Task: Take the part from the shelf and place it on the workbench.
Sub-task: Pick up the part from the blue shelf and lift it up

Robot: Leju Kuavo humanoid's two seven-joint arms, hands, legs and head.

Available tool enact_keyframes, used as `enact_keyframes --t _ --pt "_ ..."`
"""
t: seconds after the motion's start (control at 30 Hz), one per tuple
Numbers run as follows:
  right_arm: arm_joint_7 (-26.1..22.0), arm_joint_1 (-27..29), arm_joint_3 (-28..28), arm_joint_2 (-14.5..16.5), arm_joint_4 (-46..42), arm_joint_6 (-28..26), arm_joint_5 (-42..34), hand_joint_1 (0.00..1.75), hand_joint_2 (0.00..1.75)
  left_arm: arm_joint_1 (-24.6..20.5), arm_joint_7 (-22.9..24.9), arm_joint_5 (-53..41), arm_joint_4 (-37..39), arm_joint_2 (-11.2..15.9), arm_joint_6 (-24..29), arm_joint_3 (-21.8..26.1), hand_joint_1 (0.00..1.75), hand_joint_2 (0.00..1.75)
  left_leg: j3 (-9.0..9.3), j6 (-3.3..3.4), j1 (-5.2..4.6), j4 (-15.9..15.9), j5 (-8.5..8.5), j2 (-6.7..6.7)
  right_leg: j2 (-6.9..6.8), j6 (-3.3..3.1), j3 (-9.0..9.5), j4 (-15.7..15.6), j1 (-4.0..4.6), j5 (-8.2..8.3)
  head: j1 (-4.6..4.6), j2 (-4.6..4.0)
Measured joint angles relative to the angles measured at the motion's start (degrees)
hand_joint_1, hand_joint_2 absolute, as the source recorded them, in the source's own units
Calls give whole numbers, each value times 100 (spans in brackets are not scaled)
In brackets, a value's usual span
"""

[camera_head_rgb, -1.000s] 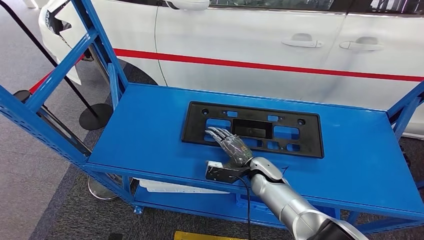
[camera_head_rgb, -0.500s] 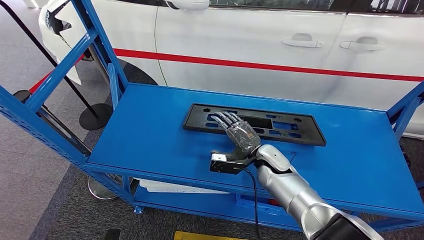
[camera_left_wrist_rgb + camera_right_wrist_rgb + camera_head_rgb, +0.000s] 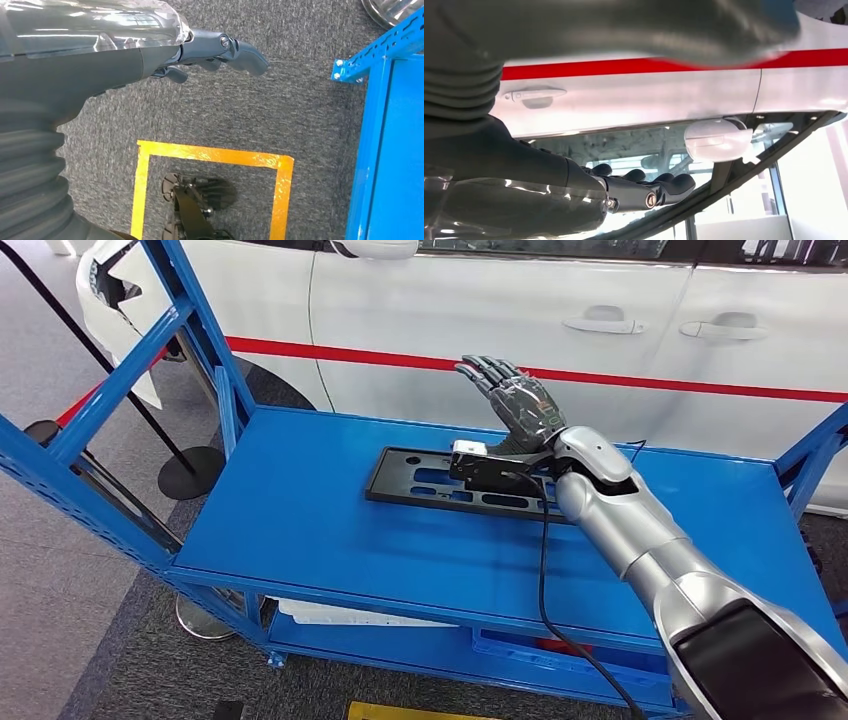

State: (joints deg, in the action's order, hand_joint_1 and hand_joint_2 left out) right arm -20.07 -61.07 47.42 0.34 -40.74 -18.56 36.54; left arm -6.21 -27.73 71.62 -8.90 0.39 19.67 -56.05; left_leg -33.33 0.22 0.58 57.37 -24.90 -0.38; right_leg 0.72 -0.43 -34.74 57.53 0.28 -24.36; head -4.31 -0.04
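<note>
The part is a flat black plate with cut-outs (image 3: 420,480), lying on the top deck of the blue shelf (image 3: 290,520). Its near edge looks raised and its right half is hidden behind my right arm. My right hand (image 3: 515,400) reaches forward, tilted slightly up, above the plate's middle, with its back towards me and its fingers (image 3: 644,192) straight and apart, pointing up at the car. Where the thumb meets the plate is hidden. My left hand (image 3: 200,50) hangs over the carpet and holds nothing, its fingers loosely extended.
A white car with a red stripe (image 3: 400,310) stands close behind the shelf. Blue uprights (image 3: 120,380) frame the shelf's left end, and a black stand base (image 3: 190,472) sits beyond them. Yellow floor tape (image 3: 210,155) lies beside the shelf leg (image 3: 370,150).
My right hand slid forward over the plate, then rose above it, tilting slightly up. The plate looks more foreshortened, its near edge higher than before.
</note>
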Motion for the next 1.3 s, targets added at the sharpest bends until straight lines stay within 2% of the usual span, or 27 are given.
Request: enact_keyframes --t 0.17,0.3,0.8,0.9,1.07,1.17,1.3 --pt "-41 29 22 21 63 -105 -4 0 175 8 45 -2 0 0 44 -23 0 175 -1 0 0 -1 0 0 0 0 0 0 0 0 0 0" --pt "-72 63 57 77 121 -120 -8 0 175 22 25 43 0 0 90 -25 0 0 -1 0 0 -1 0 0 0 0 0 0 0 0 0 0" --pt "-82 113 199 200 294 -22 24 0 175 96 71 54 0 -2 352 -39 0 0 -2 0 0 -1 0 -1 -1 0 0 0 0 0 0 0" --pt "-149 98 236 200 323 389 -86 0 175 96 122 84 0 2 406 -39 0 0 -2 0 0 -1 0 -1 -1 0 0 0 0 0 0 0" --pt "-388 8 442 165 363 1518 -186 0 175 105 217 156 0 17 436 -39 0 0 0 0 0 0 0 -1 -1 0 0 0 0 0 0 0" --pt "-444 7 593 126 397 1672 -174 0 175 125 303 162 0 19 480 -39 0 0 -1 0 0 -1 0 0 -1 0 -1 0 0 0 0 0" --pt "-420 89 754 112 475 1567 -114 0 175 136 358 154 0 17 543 -41 0 0 -1 0 0 -1 0 0 0 0 -1 0 0 0 0 0"
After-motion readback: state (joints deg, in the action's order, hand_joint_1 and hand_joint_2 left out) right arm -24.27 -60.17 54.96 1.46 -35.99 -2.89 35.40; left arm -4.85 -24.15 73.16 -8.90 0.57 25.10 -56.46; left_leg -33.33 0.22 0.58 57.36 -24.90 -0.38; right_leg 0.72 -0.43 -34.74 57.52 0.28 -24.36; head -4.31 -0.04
